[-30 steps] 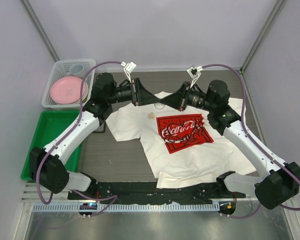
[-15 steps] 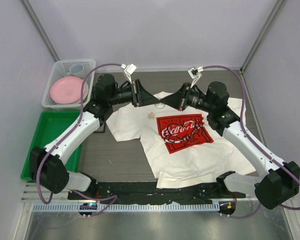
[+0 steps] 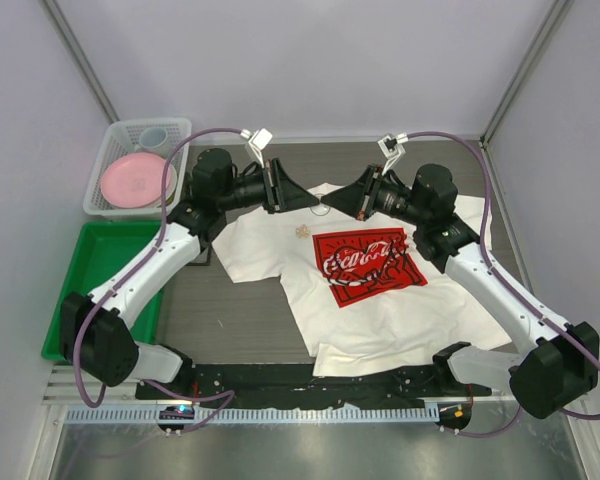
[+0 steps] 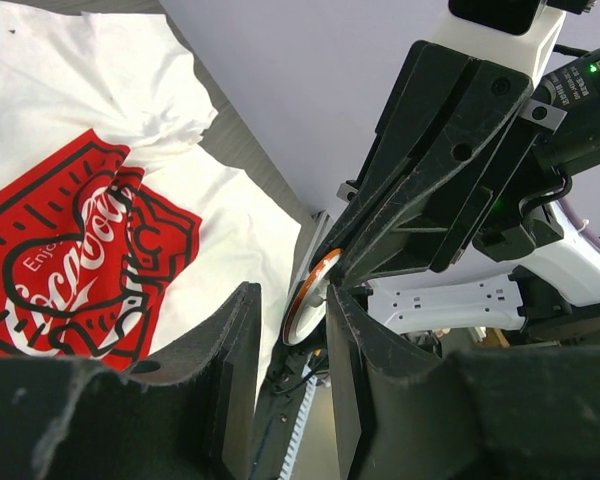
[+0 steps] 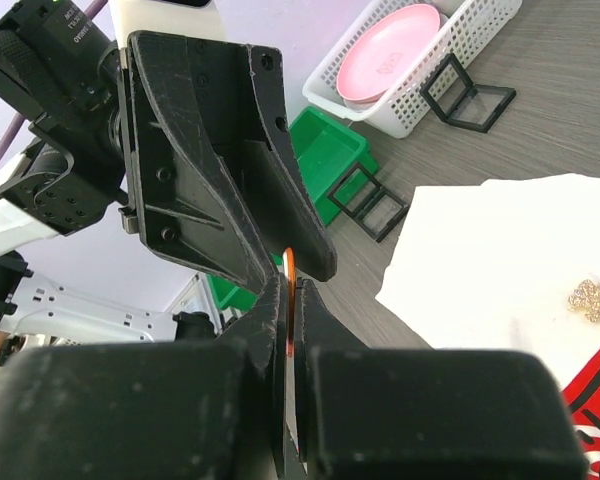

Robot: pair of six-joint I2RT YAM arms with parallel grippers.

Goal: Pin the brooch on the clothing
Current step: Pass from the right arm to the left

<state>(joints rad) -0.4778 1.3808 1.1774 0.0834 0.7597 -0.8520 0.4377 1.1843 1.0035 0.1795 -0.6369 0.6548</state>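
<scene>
White basket (image 3: pixel 98 170) with pink plate (image 3: pixel 135 180) far left, green tray (image 3: pixel 105 255) just nearer. Left gripper (image 3: pixel 308 202) raised over the collar, fingers (image 4: pixel 235 370) apart with a gap showing, tip to tip with right gripper (image 3: pixel 332 203). Right jaws clamped on thin orange-rimmed disc (image 4: pixel 305 300), held edge-up in the air. Can't tell if left fingers touch the disc. White T-shirt (image 3: pixel 380 310) flat on table under both, red print (image 3: pixel 368 263) up. Gold ornament (image 3: pixel 302 231) lies on shirt left of print.

Both arms aloft, tip to tip: left tool (image 4: pixel 290 300) ajar, right tool (image 5: pixel 288 285) pinched tight.
</scene>
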